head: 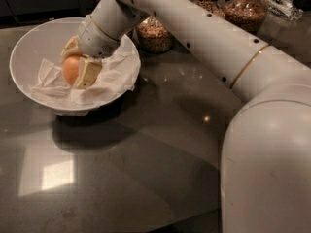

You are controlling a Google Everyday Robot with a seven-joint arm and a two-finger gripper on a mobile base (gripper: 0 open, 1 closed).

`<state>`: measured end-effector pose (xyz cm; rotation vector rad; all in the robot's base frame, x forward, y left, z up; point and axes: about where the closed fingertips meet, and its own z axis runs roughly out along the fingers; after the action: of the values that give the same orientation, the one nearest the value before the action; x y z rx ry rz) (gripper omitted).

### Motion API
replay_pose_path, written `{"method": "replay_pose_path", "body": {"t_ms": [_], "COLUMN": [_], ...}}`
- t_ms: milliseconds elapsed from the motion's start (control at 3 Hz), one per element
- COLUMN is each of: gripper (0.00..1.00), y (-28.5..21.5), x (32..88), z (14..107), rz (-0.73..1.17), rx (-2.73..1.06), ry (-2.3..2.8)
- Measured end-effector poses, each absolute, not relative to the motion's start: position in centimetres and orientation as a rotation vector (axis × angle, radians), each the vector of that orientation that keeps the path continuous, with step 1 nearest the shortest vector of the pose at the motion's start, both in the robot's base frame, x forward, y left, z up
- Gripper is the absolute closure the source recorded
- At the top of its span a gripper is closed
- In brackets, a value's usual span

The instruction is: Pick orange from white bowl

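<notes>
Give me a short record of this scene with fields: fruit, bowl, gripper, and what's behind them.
fruit: small round orange fruit, in the bowl on crumpled white paper
bowl: wide white bowl, on the dark counter
gripper: two-finger gripper, down in the bowl, fingers closed on either side of the fruit
behind: glass jars of grain

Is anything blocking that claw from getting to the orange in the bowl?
Nothing visible does. The gripper is down inside the white bowl, its fingers closed on either side of the orange. The crumpled paper lies under and around the fruit, not between it and the fingers.
</notes>
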<state>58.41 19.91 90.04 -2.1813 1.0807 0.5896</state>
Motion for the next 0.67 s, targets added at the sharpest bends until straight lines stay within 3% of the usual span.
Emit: {"method": "replay_pose_path", "body": {"t_ms": [667], "gripper": [1.0], "y": [12.1], "x": [55.2], "z": [99.2], "rz": [0.404], "rx": [-2.05], "ry": [1.015]}}
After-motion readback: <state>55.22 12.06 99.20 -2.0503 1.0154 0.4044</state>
